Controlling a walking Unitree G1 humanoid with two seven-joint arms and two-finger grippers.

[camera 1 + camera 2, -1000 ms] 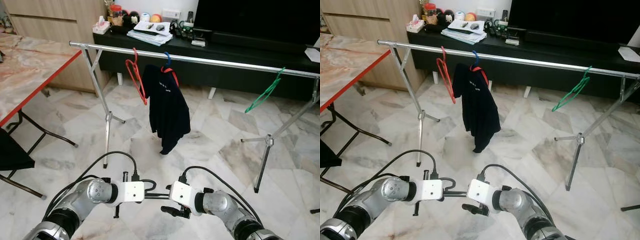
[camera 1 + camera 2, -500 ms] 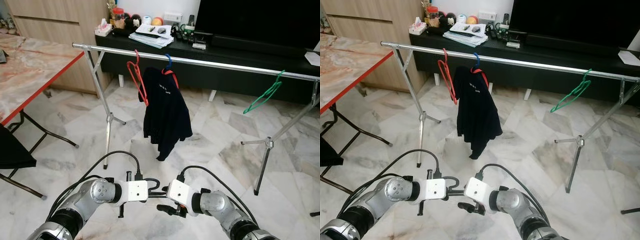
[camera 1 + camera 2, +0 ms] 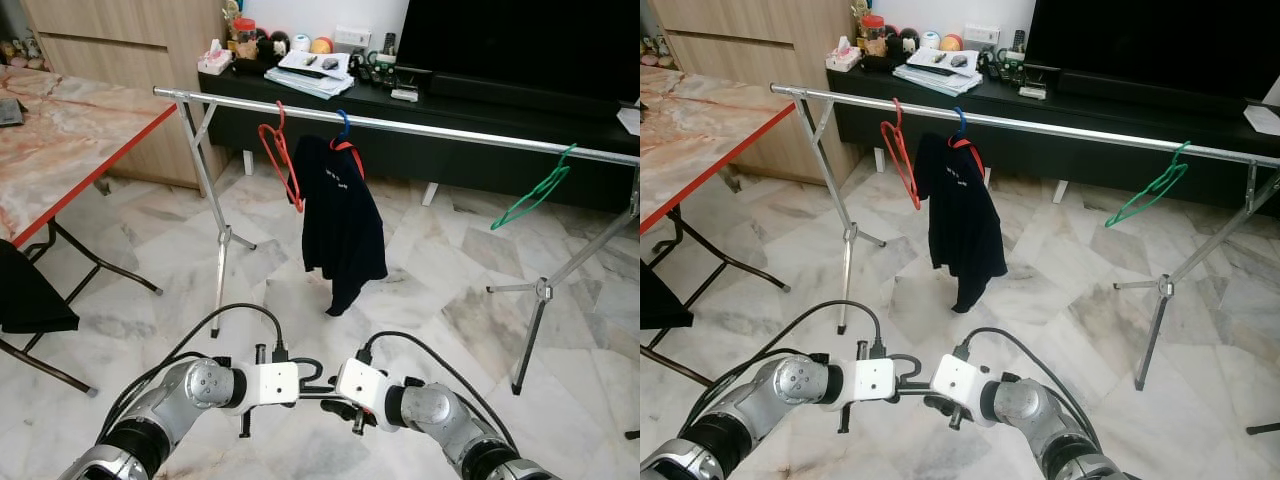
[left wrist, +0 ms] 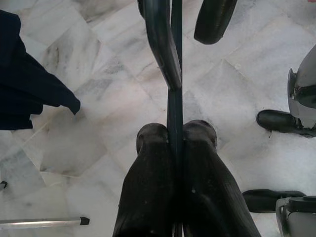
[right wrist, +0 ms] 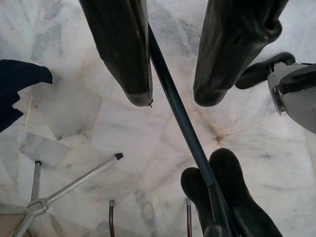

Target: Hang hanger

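Observation:
A thin dark hanger point(image 4: 175, 98) lies between my two grippers, low in front of me over the marble floor. My left gripper point(image 4: 176, 131) is shut on its bar, and its hook point(image 3: 308, 368) curls up between the two wrists. My right gripper point(image 5: 170, 96) is open, one finger on each side of the same bar point(image 5: 183, 126) without pinching it. The left gripper's fingers point(image 5: 219, 180) grip the bar just beyond. A long silver clothes rail point(image 3: 400, 125) crosses the room ahead, well above and beyond both grippers.
On the rail hang a red hanger point(image 3: 283, 160), a dark shirt point(image 3: 345, 220) and a green hanger point(image 3: 535, 190). The rack's legs point(image 3: 222, 240) stand on the floor. A marble table with a red edge point(image 3: 70, 140) and a black seat point(image 3: 30, 300) are on the left.
The camera has shifted, so the rack sits slightly differently in the picture. Both grippers stay close together on the dark hanger; the right wrist has turned a little.

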